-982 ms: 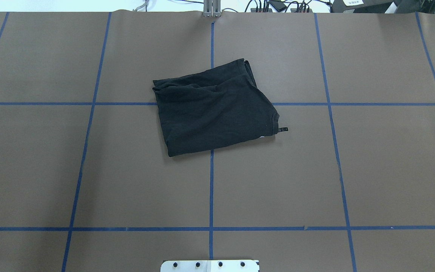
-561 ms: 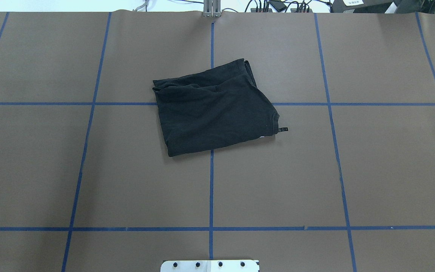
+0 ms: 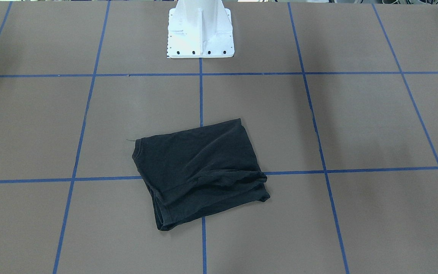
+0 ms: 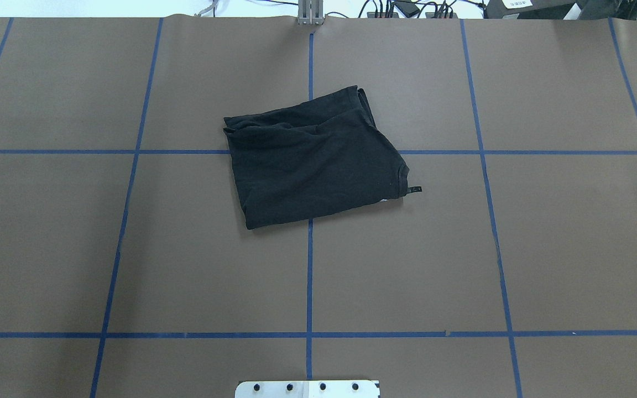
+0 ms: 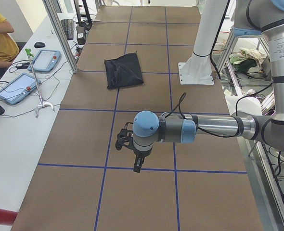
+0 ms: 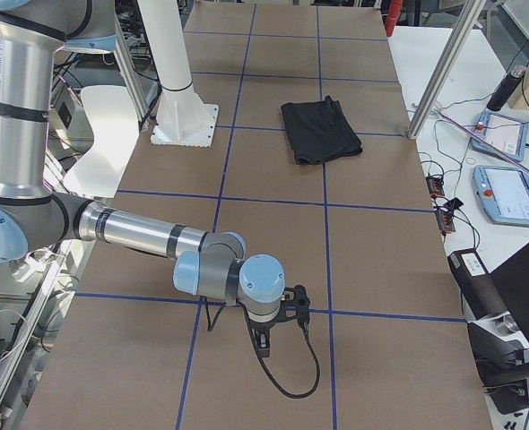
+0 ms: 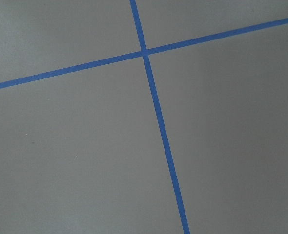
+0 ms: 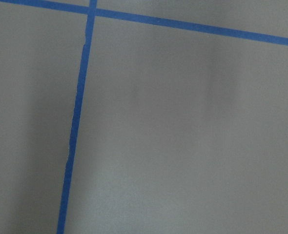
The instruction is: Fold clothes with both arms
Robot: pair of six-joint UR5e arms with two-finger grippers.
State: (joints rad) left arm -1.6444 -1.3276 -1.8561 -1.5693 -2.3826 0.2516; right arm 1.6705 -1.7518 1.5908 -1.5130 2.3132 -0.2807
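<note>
Lying folded, one black T-shirt (image 4: 313,160), left hand (image 5: 124,140) and right hand (image 6: 261,326) away, openness unclear.

The desk (image 4: 545,249) is covered in brown paper and divided into squares by blue tape lines (image 4: 309,276). A folded black T-shirt (image 4: 313,166) is laid flat across a tape crossing, well apart from the left gripper (image 5: 124,140), farther along the desk. A white base plate (image 3: 200,38) is also seated there, well beyond that gripper.

Brown paper (image 4: 186,249) gridded with blue tape (image 4: 309,276) covers the desk; a white bench (image 5: 17,144) holding tablets (image 5: 45,60) runs along one long side.
</note>
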